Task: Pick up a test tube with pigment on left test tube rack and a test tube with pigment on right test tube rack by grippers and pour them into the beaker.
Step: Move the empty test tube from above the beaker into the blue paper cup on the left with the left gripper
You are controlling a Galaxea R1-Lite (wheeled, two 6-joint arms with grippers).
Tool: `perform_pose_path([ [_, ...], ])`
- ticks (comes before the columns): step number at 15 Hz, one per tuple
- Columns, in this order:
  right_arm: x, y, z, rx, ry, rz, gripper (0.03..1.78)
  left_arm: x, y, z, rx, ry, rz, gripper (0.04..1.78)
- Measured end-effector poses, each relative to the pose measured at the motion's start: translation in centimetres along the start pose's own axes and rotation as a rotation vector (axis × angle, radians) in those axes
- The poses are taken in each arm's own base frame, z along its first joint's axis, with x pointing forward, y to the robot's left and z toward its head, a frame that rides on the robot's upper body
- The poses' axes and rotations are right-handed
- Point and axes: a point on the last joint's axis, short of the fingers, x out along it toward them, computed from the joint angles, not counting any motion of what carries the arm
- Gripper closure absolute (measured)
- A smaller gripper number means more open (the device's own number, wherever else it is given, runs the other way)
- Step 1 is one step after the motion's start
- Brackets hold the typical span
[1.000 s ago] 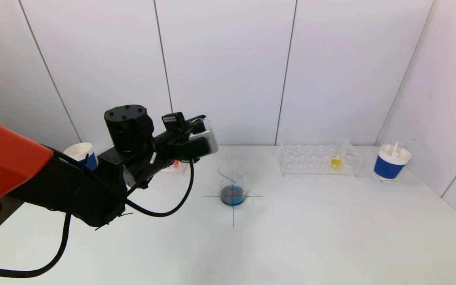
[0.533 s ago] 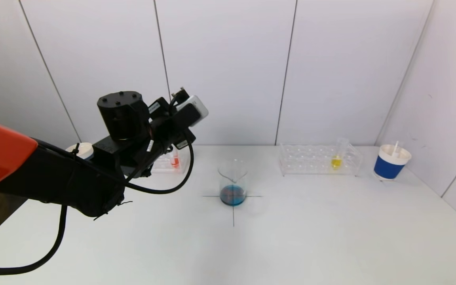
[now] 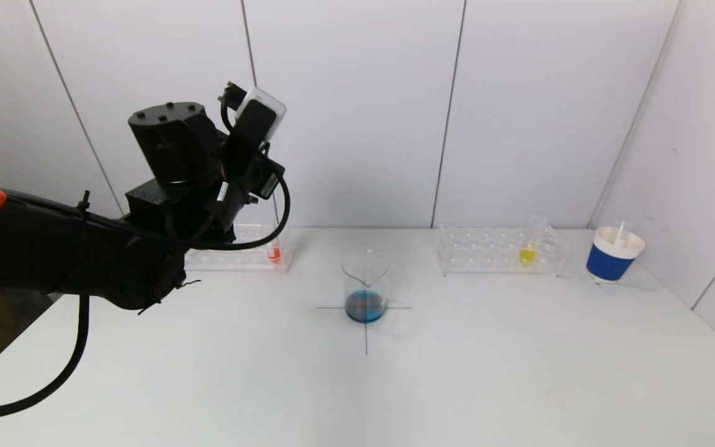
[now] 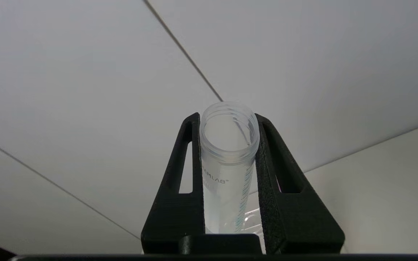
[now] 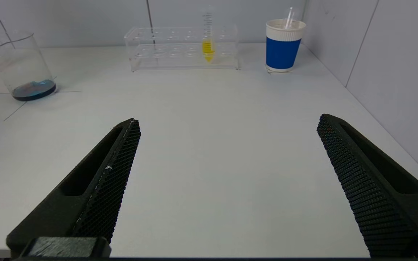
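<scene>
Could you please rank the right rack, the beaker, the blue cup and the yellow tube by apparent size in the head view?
1. Right rack, clearly largest.
2. Beaker and blue cup look alike; unranked.
3. Yellow tube, smallest.

So the beaker (image 3: 365,287) sits dead center on the table (image 3: 488,372), right where the marked cross lines meet. The left test tube rack (image 3: 236,256) is off at about 10 o'clock from it, back by the wall, with one tube (image 3: 275,251) standing at its inner end. The right test tube rack (image 3: 499,249) is at roughly 2 o'clock, a tube (image 3: 529,243) standing toward its outer end, and a paper cup (image 3: 613,253) sits just past that rack at 3 o'clock from it, near the side wall.
</scene>
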Motion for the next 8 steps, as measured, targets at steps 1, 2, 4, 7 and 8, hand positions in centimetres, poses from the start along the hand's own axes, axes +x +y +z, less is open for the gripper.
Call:
perform_pose_path([
  [1,0.0,0.0,0.0,0.0,0.0,0.0,0.04,0.2,0.4,0.2,-0.028,0.023,0.048,1.38],
  [2,0.0,0.0,0.0,0.0,0.0,0.0,0.04,0.4,0.7,0.1,-0.051,0.049,0.081,1.38],
  [4,0.0,0.0,0.0,0.0,0.0,0.0,0.04,0.7,1.2,-0.1,-0.075,0.089,0.106,1.38],
  [7,0.0,0.0,0.0,0.0,0.0,0.0,0.04,1.1,2.1,0.3,-0.152,0.145,0.174,1.38],
  [8,0.0,0.0,0.0,0.0,0.0,0.0,0.04,1.2,2.6,0.3,-0.174,0.16,0.184,1.38],
])
